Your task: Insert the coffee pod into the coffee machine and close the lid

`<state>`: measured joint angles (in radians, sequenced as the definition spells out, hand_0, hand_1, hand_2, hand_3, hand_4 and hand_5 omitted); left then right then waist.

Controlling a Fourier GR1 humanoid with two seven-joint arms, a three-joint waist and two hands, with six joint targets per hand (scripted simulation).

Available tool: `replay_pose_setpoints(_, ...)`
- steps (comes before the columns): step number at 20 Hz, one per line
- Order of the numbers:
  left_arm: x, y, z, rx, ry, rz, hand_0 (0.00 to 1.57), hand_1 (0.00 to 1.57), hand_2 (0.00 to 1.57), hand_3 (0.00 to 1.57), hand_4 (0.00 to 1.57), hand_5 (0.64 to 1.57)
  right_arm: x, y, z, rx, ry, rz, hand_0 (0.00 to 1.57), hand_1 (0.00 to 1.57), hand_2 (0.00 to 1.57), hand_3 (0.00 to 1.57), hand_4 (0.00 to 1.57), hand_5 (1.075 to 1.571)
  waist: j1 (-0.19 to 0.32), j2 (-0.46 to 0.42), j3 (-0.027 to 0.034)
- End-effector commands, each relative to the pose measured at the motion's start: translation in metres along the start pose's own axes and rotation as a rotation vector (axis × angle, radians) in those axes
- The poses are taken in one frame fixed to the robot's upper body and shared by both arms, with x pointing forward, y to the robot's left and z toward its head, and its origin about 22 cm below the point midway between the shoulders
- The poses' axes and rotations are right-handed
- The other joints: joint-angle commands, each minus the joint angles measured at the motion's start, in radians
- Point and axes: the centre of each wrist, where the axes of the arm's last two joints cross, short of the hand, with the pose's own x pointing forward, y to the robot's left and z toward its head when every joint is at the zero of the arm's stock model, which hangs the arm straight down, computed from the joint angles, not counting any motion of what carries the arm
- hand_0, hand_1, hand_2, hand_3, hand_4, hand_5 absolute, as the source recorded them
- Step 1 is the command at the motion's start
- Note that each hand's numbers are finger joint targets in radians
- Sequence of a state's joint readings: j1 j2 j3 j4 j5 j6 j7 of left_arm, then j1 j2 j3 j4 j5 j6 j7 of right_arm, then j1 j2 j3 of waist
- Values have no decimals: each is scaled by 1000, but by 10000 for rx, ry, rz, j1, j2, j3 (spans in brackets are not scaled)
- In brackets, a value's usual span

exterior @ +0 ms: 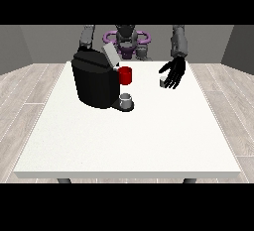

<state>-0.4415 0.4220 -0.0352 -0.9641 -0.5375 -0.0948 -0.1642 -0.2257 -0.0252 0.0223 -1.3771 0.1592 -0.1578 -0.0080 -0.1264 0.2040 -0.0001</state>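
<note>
Wooden flooring surrounds the matte white table (149,141). At its one o'clock lies the small grey cylindrical coffee pod (163,81), touching the spread, relaxed fingers of the hand at the view's right (173,72). At ten o'clock stands the black, rounded coffee machine (94,79), lid (110,55) raised, beside a red cup (126,76). The smooth pod may roll away if nudged.

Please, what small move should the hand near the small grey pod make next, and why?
Probably curl its fingers round the coffee pod. The hand at the view's right is beside it with fingers spread, the pod sits on the table, and the coffee machine has its lid up.
</note>
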Motion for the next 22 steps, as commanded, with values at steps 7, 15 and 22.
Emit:
replay_pose_setpoints(7, 0, -30, -14, -262, -281, -2334, 924, 924, 1016, 845, 413, 1571, 8, 23, -5, 305, 252, 22, 0, 0, 0, 0, 0, 1571, -117, 44, -2)
replay_pose_setpoints(15, -10, -28, -17, -1536, 351, -3715, 748, 748, 941, 809, 373, 1571, -8, 20, 0, 296, 192, -289, 0, 0, 0, 0, 0, 1571, -270, -84, -2)
replay_pose_setpoints(22, 5, -23, -25, -2306, -77, -3778, 1036, 1036, 1121, 1006, 395, 1571, -36, -16, -8, -593, 1578, 513, 0, 0, 0, 0, 0, 1571, 356, -893, 1)
